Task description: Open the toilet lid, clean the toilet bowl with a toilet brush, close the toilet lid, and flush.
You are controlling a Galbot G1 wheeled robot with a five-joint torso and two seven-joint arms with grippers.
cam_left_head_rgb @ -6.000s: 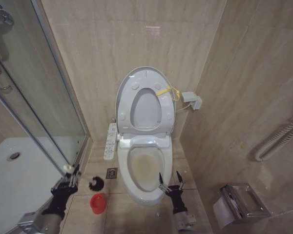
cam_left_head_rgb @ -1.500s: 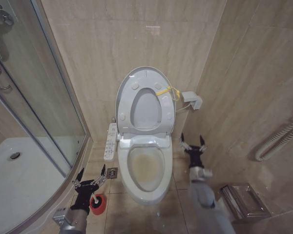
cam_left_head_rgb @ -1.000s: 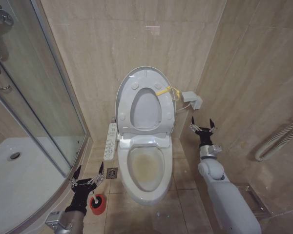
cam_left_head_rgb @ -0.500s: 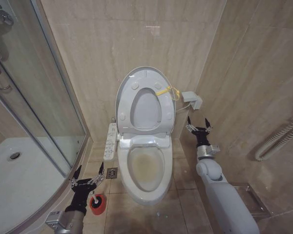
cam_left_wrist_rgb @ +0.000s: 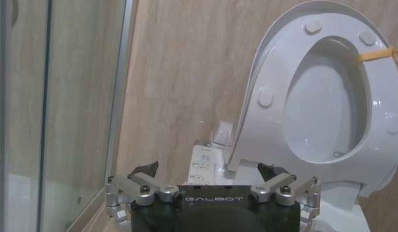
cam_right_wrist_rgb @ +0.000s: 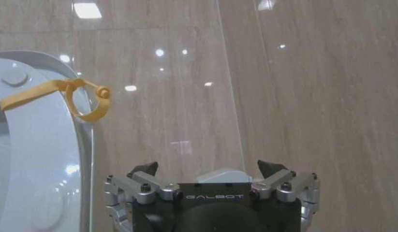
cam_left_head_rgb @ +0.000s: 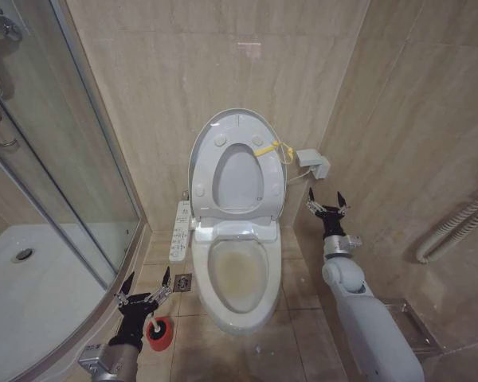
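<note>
Looking down, head view: the toilet lid [cam_left_head_rgb: 237,127] is standing upright against the far wall with the seat raised against it, and the toilet bowl [cam_left_head_rgb: 237,274] is lying open below.
Right arm: the right gripper [cam_left_head_rgb: 326,203] is hanging with fingers spread, empty, to the right of the raised lid and just below the wall box [cam_left_head_rgb: 313,164].
Left arm: the left gripper [cam_left_head_rgb: 144,288] is waiting, fingers apart and empty, near the floor left of the bowl, just above the red holder [cam_left_head_rgb: 158,333].
Left wrist view: the spread left gripper [cam_left_wrist_rgb: 212,182] is facing the lid's [cam_left_wrist_rgb: 276,58] underside and the control panel [cam_left_wrist_rgb: 206,166].
Right wrist view: the open right gripper [cam_right_wrist_rgb: 210,175] is facing the lid edge [cam_right_wrist_rgb: 82,130] carrying a yellow band [cam_right_wrist_rgb: 69,94].
Doing the step well: probably closing; the right fingers should be reaching the yellow band's loop at the lid's right edge and lowering the lid slowly.
</note>
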